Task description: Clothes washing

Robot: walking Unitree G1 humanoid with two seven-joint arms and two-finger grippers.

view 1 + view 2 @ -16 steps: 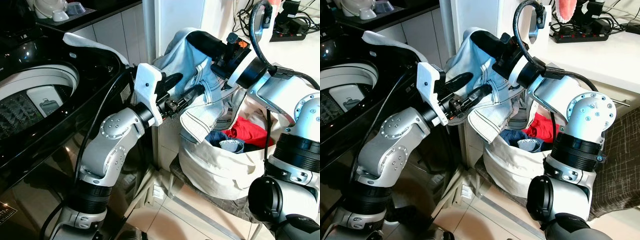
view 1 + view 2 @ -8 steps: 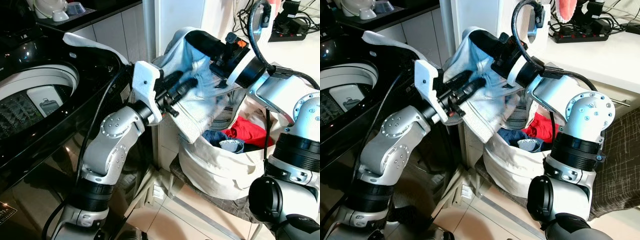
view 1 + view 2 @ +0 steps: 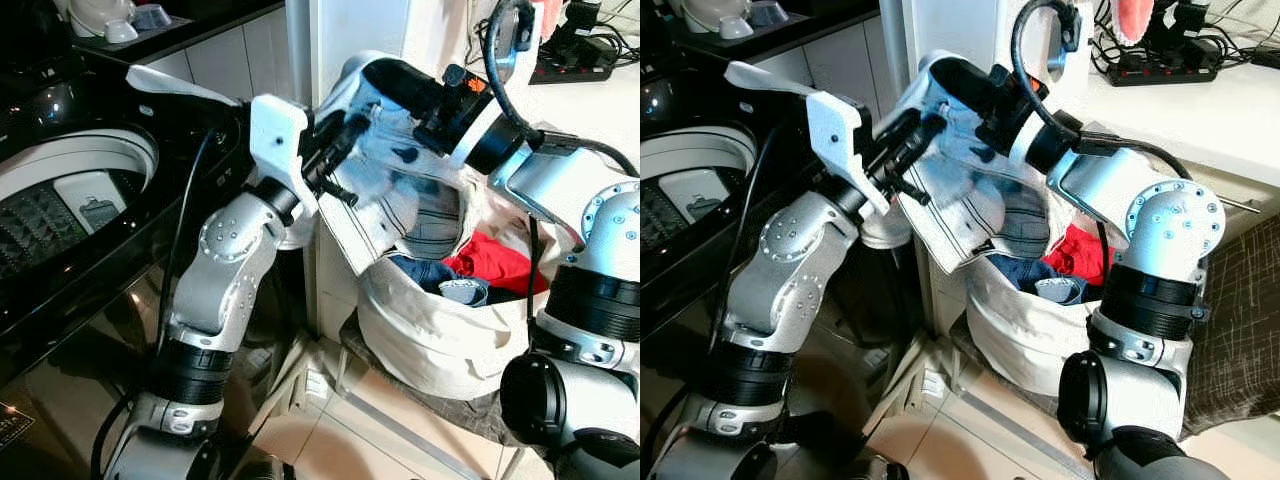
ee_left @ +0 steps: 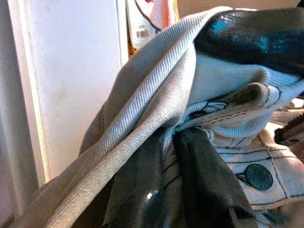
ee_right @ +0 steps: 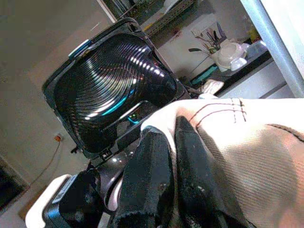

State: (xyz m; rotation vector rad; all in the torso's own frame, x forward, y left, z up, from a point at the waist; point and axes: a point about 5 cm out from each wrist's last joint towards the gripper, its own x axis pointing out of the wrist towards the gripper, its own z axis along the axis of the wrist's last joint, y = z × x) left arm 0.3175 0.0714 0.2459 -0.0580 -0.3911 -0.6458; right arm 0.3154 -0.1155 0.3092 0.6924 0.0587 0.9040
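Observation:
A pale blue denim garment (image 3: 400, 190) hangs between both grippers above the white laundry bag (image 3: 440, 335), with its striped lining turned outward. My left gripper (image 3: 342, 135) is shut on a fold of it, seen close in the left wrist view (image 4: 173, 135). My right gripper (image 3: 378, 75) is shut on the garment's top edge, and the cloth drapes over its fingers (image 5: 190, 166). The washing machine's open drum (image 3: 60, 190) lies to the left, its black lid (image 5: 109, 80) raised. A red garment (image 3: 495, 260) and a dark blue one (image 3: 430, 272) lie in the bag.
A white cloth (image 3: 180, 85) lies over the washer's rim. A white cabinet post (image 3: 345, 30) stands behind the garment. Bowls (image 3: 120, 20) sit on the back shelf, and a power strip (image 3: 590, 60) lies on the counter at the right. The bag rests on a dark stool (image 3: 450, 410).
My left gripper has raised its side of the garment and carried it a little leftward toward the washer. The cloth has spread open and now shows its striped inside.

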